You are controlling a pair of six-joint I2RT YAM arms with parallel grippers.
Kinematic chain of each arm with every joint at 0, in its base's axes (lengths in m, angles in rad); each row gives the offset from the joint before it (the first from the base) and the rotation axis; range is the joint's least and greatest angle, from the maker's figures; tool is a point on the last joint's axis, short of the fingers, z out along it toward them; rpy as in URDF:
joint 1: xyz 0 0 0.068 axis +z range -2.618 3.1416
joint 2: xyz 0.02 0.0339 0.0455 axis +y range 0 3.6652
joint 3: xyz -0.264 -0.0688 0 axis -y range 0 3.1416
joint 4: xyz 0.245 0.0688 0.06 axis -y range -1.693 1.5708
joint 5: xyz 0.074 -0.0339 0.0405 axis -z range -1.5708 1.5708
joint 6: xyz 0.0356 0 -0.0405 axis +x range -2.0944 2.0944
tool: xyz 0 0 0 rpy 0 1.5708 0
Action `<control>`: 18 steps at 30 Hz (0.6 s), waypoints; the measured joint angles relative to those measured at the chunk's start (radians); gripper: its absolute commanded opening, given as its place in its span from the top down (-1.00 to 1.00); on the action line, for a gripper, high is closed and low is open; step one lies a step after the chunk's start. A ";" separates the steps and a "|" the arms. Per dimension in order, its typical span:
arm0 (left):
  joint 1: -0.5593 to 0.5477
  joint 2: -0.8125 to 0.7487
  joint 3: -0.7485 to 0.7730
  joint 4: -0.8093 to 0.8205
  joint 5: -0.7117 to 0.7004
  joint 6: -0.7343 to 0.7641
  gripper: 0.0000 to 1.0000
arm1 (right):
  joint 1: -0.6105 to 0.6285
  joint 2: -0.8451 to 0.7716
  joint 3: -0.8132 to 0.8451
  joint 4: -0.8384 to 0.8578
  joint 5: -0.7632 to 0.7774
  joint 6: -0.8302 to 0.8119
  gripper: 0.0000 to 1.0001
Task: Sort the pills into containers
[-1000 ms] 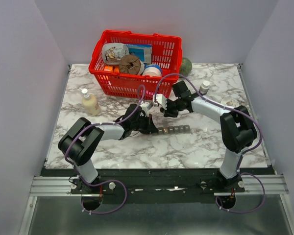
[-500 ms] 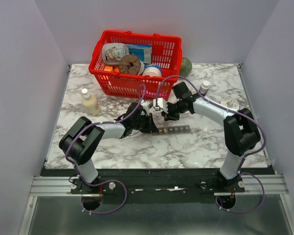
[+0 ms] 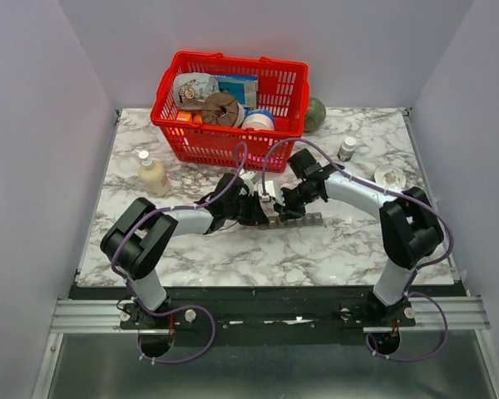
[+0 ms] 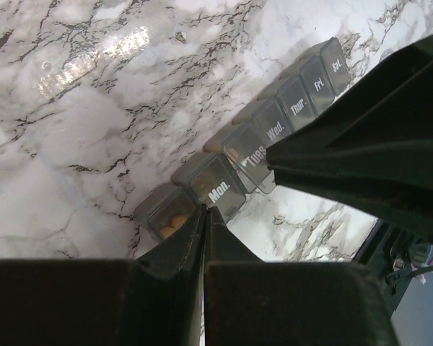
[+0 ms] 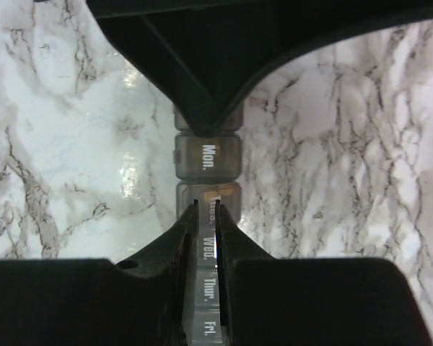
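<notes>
The containers are a dark grey pill strip (image 3: 298,220) with day labels, lying mid-table. In the left wrist view the strip (image 4: 274,122) runs from Mon. to Sat., and its end compartment holds orange pills (image 4: 172,222). My left gripper (image 4: 204,210) is shut and empty, its tips resting at the strip's end by the Mon. lid. My right gripper (image 5: 207,205) hovers just over the Tues. compartment (image 5: 231,193), its jaws almost together with a thin gap and nothing between them. An orange pill shows under the Tues. lid. In the top view both grippers meet at the strip's left end (image 3: 270,212).
A red basket (image 3: 233,104) full of goods stands at the back. A cream bottle (image 3: 152,174) is on the left. A small grey bottle (image 3: 347,148), a white dish (image 3: 389,176) and a green ball (image 3: 315,114) are at the back right.
My right gripper has come toward the front, to just over the strip's left end. My left gripper has stayed at the strip's end.
</notes>
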 measured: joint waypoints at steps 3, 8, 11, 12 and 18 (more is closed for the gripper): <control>0.000 0.000 0.000 0.000 0.000 -0.001 0.80 | 0.015 0.009 -0.005 -0.010 0.007 0.011 0.56; 0.000 0.000 0.000 0.000 0.000 -0.005 0.80 | 0.034 0.047 -0.003 -0.010 0.046 0.058 0.56; 0.000 0.001 0.000 0.001 0.000 -0.008 0.80 | 0.036 0.060 0.016 -0.011 0.063 0.100 0.56; 0.001 0.002 0.000 0.001 0.000 -0.008 0.80 | 0.036 0.065 0.024 -0.013 0.066 0.111 0.56; 0.003 0.002 0.000 0.001 0.000 -0.015 0.80 | 0.036 0.070 0.040 -0.016 0.073 0.150 0.56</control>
